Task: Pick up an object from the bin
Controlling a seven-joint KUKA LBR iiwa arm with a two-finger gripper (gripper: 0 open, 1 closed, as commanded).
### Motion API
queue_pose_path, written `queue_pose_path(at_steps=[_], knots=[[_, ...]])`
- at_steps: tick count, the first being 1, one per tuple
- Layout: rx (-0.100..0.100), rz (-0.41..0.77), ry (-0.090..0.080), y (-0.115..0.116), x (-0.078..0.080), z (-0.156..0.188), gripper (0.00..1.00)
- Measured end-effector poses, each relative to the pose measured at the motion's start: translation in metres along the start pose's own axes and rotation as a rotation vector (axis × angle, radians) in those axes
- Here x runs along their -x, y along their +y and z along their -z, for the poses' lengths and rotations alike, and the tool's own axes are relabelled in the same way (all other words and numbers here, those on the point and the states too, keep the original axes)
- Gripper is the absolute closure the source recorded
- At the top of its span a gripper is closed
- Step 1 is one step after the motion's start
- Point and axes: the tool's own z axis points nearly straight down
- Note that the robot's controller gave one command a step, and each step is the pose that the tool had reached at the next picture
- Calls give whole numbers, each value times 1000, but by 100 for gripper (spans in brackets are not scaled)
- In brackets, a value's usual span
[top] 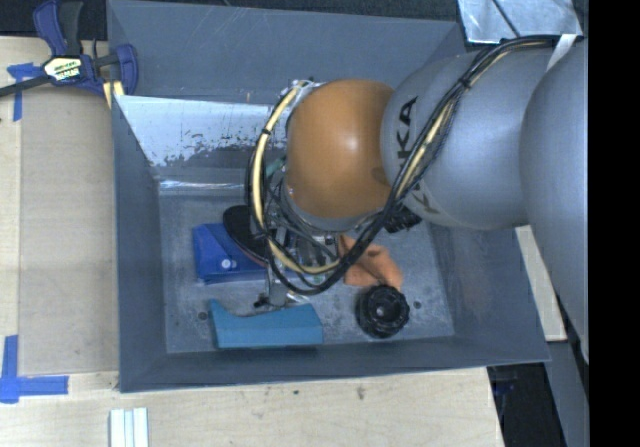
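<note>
My gripper (283,280) is low in the middle of the bin, mostly hidden under the arm's wrist. Its lower end comes down right at the upper edge of a flat blue rectangular block (266,327) that lies along the bin's front wall. To the left of the gripper sits a smaller blue boxy thing (219,253). A black oval thing (244,226) lies behind it, partly covered by the wrist. On the right of the gripper lie an orange soft-looking thing (377,265) and a black round ribbed cap (383,312).
The arm reaches in from the right, and its orange cover and cables hide the bin's middle and back right. The bin's walls slope steeply. The back left floor and the front right corner hold bare grey metal.
</note>
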Motion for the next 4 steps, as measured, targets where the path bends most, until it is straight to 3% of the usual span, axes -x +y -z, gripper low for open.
queue_pose_path(at_steps=[1,2,4], knots=[[4,79,-12,-14,31,-30,0],[3,217,-10,-41,46,-75,100],[-1,241,-9,-37,47,-76,100]])
